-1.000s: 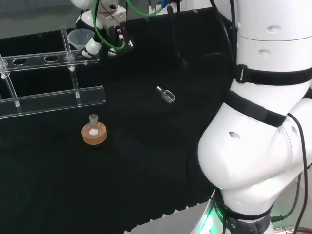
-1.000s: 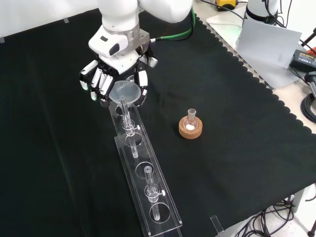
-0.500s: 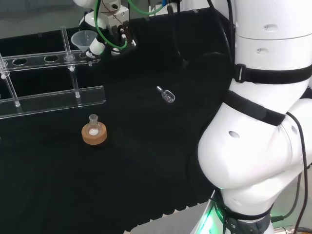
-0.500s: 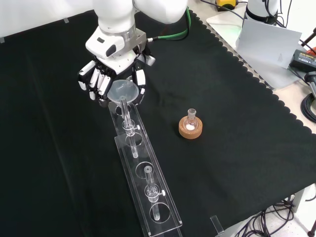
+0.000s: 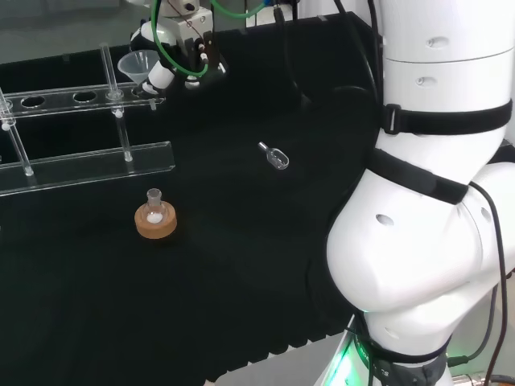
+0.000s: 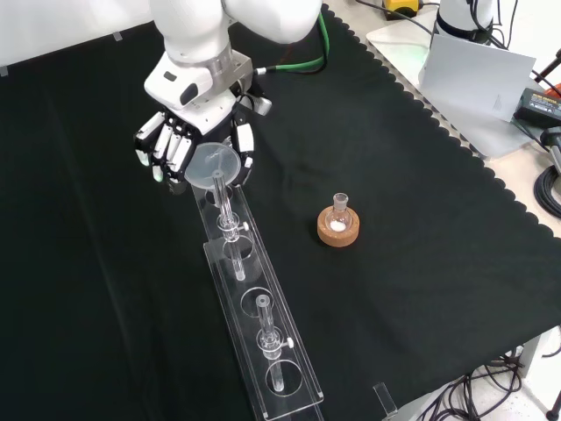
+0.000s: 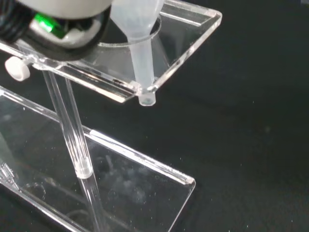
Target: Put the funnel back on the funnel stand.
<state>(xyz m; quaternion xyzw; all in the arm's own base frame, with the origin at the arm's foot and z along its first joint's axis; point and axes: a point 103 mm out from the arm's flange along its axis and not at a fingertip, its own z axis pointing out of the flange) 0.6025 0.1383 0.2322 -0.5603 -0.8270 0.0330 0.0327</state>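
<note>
Hanging over the end hole of the clear funnel stand [image 6: 248,289], the funnel [image 6: 213,166] sat upright with its long axis vertical, its stem already passing down through that hole, as the wrist view showed [image 7: 143,63]. The hand [image 6: 180,140] was curled about the funnel's cone, fingers on one side and thumb on the other, so the funnel lay in front of the palm and between the digits. In the front view the stand ran away from the hand toward the lower right, its top rail carried on thin clear posts above a base plate. The stem tip hung below the top rail and above the base plate, close to the rail's outer corner, so little sideways margin looked to remain on that side. The coming move seemed to turn on a straight lowering until the cone seated in the hole, then a release.

The worktop [image 6: 421,263] was covered in black cloth. A small flask on a cork ring [image 6: 338,227] stood well apart, to the right in the front view, and a small clear flask [image 5: 274,156] lay apart on the cloth in the head view.
</note>
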